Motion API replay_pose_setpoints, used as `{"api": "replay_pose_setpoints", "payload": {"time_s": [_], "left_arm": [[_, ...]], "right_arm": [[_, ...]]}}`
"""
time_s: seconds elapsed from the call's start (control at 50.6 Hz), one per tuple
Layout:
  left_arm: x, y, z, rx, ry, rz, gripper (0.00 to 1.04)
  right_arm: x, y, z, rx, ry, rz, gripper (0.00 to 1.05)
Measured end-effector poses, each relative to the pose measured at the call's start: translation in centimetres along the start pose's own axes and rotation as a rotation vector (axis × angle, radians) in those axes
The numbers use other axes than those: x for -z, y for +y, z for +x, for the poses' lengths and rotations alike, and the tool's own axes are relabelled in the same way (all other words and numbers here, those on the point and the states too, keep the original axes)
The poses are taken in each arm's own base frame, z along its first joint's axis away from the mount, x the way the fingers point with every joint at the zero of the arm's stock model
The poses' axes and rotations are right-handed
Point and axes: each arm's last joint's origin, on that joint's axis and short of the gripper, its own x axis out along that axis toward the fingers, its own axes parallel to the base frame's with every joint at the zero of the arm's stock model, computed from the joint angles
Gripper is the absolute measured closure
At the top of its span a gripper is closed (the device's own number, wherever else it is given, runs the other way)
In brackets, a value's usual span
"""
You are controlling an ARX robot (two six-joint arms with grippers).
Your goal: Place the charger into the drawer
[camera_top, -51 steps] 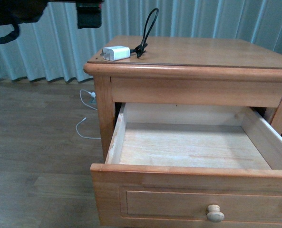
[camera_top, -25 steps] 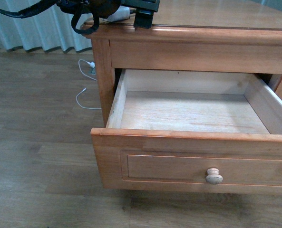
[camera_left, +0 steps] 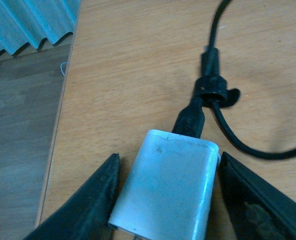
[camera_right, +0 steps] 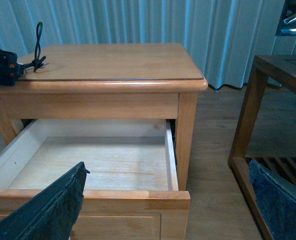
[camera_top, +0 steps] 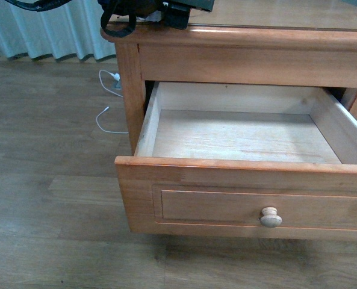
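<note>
Left wrist view: your left end effector (camera_left: 168, 159) has dropped over the charger (camera_left: 165, 197) at the nightstand's (camera_left: 128, 75) near-left corner, jaws open astride it, not yet clamped. Close next; the drawer (camera_top: 238, 166) waits open and empty below.

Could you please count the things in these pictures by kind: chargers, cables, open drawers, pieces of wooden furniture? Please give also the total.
Chargers: 1 (white charger on the nightstand top)
Cables: 2 (black cable on the charger, thin white cable on the floor)
Open drawers: 1 (drawer, empty)
Wooden furniture: 2 (nightstand, darker table beside it)
Total: 6
</note>
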Motion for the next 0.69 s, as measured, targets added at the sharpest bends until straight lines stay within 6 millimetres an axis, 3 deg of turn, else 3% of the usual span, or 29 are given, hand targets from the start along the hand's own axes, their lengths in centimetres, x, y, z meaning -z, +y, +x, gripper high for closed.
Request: {"api": "replay_pose_setpoints", "payload": {"time_s": [0.079, 0.237, 0.534, 0.692], "left_arm": [[0.0, 0.1, -0.3, 0.004, 0.000, 0.000, 0.64], [0.0, 0.3, -1.6, 0.045, 0.004, -0.032, 0.65], [-1.3, -3.4, -9.2, 0.323, -0.035, -0.049, 0.65], [-0.6, -5.0, -11.0, 0.423, -0.016, -0.027, 0.65]], "right_arm": [[0.0, 0.0, 0.0, 0.000, 0.000, 0.000, 0.08], [0.0, 0.0, 0.0, 0.000, 0.000, 0.000, 0.08], [0.0, 0.0, 0.0, 0.000, 0.000, 0.000, 0.08], [0.0, 0.0, 0.0, 0.000, 0.000, 0.000, 0.08]]}}
